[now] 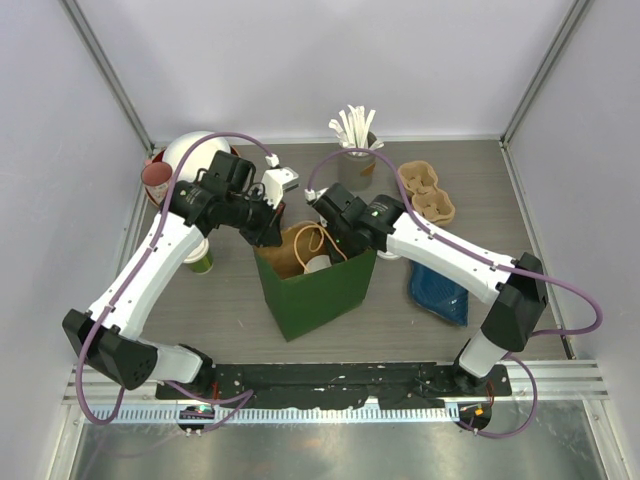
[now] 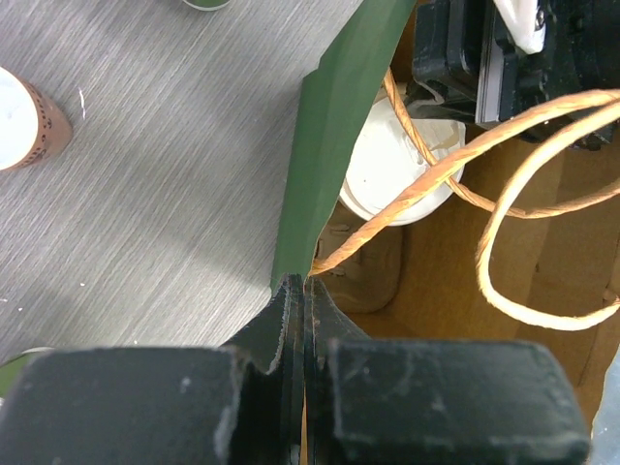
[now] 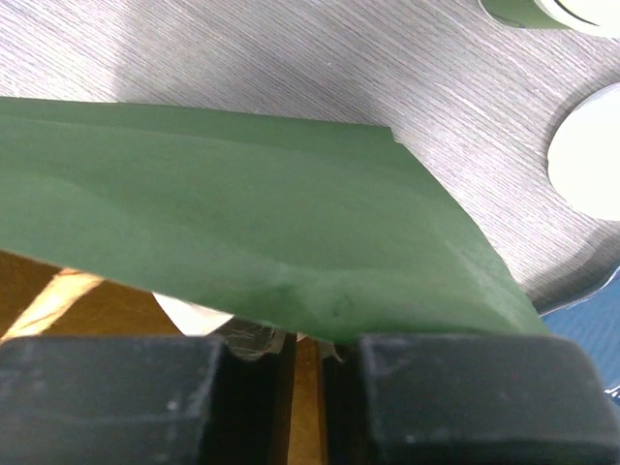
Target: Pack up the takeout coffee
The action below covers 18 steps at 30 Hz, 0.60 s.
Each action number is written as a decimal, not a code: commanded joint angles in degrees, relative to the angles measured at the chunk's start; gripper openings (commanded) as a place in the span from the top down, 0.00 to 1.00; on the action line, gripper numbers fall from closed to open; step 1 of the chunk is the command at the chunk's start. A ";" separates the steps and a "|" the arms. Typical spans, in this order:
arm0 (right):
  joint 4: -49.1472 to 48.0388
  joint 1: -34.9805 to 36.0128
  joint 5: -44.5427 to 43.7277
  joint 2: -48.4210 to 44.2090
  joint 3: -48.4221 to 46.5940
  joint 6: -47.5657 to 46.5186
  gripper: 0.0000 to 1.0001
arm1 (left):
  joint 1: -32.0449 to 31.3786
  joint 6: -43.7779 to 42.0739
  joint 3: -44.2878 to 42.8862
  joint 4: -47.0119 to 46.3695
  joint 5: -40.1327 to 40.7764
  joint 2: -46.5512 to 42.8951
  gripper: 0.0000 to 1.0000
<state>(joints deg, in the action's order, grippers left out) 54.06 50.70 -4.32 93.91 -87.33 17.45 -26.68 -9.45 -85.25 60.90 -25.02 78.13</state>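
Observation:
A green paper bag [image 1: 318, 285] stands open mid-table, brown inside, with twine handles [image 2: 504, 208]. One takeout coffee cup with a white lid [image 2: 392, 174] sits inside it [image 1: 317, 264]. Another green cup [image 1: 201, 258] stands on the table beside my left arm. My left gripper [image 1: 268, 228] is shut on the bag's left rim [image 2: 304, 283]. My right gripper [image 1: 335, 233] is down inside the bag, by the white-lidded cup. Its fingers stand a narrow gap apart [image 3: 308, 339], and the green wall [image 3: 271, 242] curls over their tips. A green cup [image 3: 528, 10] and a white lid [image 3: 586, 150] show beyond it.
A pulp cup carrier [image 1: 426, 192] and a holder of white straws [image 1: 355, 148] stand at the back. A blue packet [image 1: 440, 290] lies under my right arm. A red-and-white cup [image 1: 157, 178] and a white bowl [image 1: 195, 150] sit at the back left.

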 commanded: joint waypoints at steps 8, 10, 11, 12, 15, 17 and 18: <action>3.42 -0.25 -2.54 0.84 -1.53 1.00 0.63 | 0.22 -1.53 -0.35 1.41 1.81 -1.66 1.00; 3.51 -0.25 -2.63 0.40 -2.05 1.00 0.61 | 0.22 -1.88 -0.44 1.76 1.90 -1.49 1.00; 3.42 -0.16 -2.71 0.40 -2.06 0.92 0.59 | 0.13 -1.97 -0.44 1.76 2.07 -1.49 1.00; 3.50 -0.25 -2.89 0.14 -2.32 1.09 0.57 | 0.13 -2.15 -0.53 1.94 2.16 -1.57 1.00; 3.42 -0.25 -3.24 -0.39 -2.76 1.09 0.52 | 0.22 -2.67 -0.79 2.29 2.69 -1.40 1.00; 3.33 -0.25 -3.59 -0.66 -3.02 1.09 0.50 | 0.22 -2.94 -0.88 2.73 2.87 -1.22 1.00; 3.42 -0.25 -3.68 -0.66 -3.20 1.18 0.49 | 0.13 -2.94 -1.05 2.90 2.87 -1.22 1.00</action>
<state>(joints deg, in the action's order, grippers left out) 56.73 50.61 -5.89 94.26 -87.88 17.91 -26.65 -11.00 -85.25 61.39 -23.53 78.04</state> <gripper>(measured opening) 0.494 0.012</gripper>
